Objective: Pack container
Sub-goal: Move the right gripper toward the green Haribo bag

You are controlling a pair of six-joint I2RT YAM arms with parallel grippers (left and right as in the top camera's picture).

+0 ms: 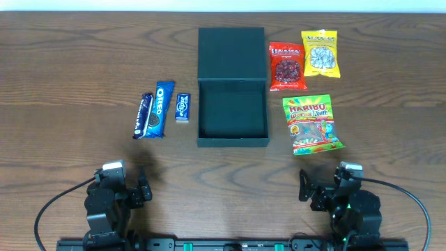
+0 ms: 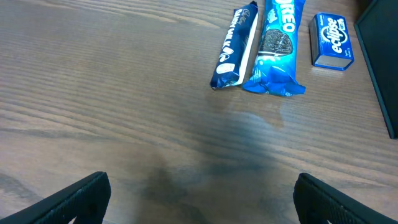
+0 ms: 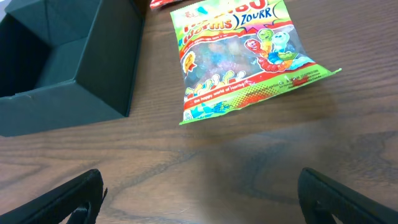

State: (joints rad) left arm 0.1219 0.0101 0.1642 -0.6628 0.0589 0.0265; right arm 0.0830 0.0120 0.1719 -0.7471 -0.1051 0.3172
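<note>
Overhead view: I read a brown wood-grain table [image 1: 70, 70] carrying every item. The dark teal-green matte square container [image 1: 232, 141] sits at the table centre, its flat hinged lid [image 1: 231, 52] laid open on the far side and its interior in view.

Both arms are parked at the near edge, well apart from the container. On the left wrist view the left gripper [image 2: 200, 196] has its black fingers [image 2: 81, 199] spread wide with nothing between them. The right gripper [image 3: 199, 193] is likewise spread, gripping nothing.

Right of the container, in descending size:
- green-edged clear gummy bag [image 1: 312, 125], nearest the right arm
- red snack packet [image 1: 287, 66]
- yellow snack packet [image 1: 320, 54], touching the red one

Left of the container:
- bright blue Oreo pack [image 1: 162, 109]
- dark blue wrapped bar [image 1: 143, 116], touching the Oreo pack
- small blue Eclipse box [image 1: 182, 108], just beside the container wall
</note>
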